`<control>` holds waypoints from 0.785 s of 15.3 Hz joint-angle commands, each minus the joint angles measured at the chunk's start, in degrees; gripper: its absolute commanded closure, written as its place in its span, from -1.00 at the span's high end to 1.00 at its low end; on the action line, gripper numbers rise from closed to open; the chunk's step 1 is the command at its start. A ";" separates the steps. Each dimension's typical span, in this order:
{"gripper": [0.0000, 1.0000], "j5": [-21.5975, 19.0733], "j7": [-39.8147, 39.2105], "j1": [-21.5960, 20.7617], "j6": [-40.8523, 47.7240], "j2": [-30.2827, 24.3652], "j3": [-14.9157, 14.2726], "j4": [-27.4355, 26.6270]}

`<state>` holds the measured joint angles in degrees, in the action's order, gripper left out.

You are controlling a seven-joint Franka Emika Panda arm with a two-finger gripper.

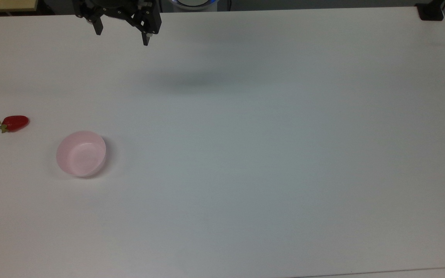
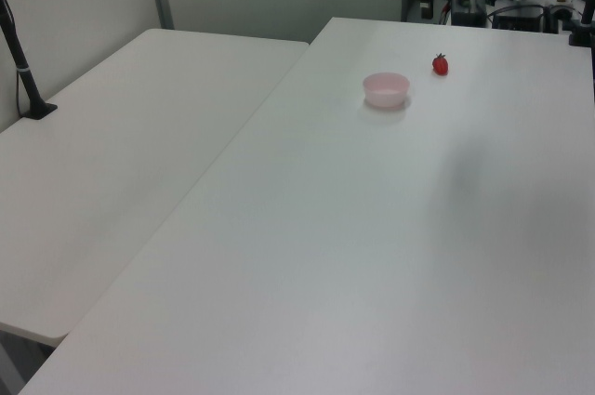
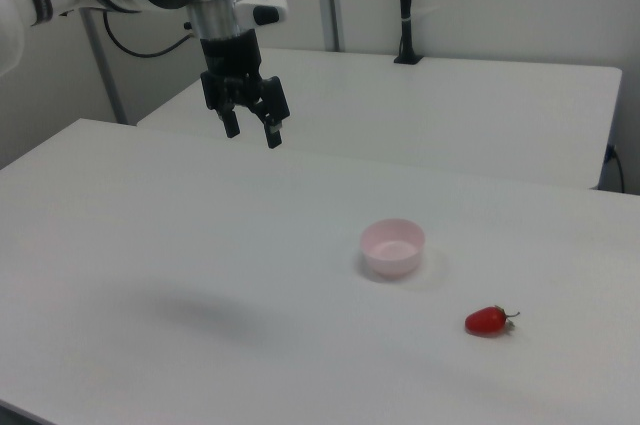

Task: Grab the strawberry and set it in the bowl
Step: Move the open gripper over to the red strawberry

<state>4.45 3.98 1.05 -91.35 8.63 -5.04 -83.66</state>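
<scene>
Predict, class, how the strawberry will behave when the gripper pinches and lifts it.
The strawberry looks glossy and tapered, so it may slip between fingers. Lying on its rounded side on the table, it could roll if nudged. It is small beside the bowl, so probably light.

We see the strawberry (image 1: 15,122) lying on its side on the white bench (image 1: 265,154), glossy red, with its green cap and thin stem pointing to the top view's left. Near it, but apart, stands the bowl (image 1: 81,153), small, round, pale pink, upright, with nothing inside it.
</scene>
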 commanded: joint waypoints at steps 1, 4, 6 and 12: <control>1.00 0.56 -0.73 -0.17 -1.38 -1.68 -0.32 -2.12; 1.00 0.56 -0.73 -0.17 -1.38 -1.68 -0.41 -2.04; 1.00 0.39 -0.73 0.09 -1.55 -1.60 -0.41 -2.04; 1.00 -0.23 -1.86 3.95 -1.64 -1.42 -0.41 -1.33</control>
<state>4.45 3.98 2.57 -91.35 8.63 -5.25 -83.48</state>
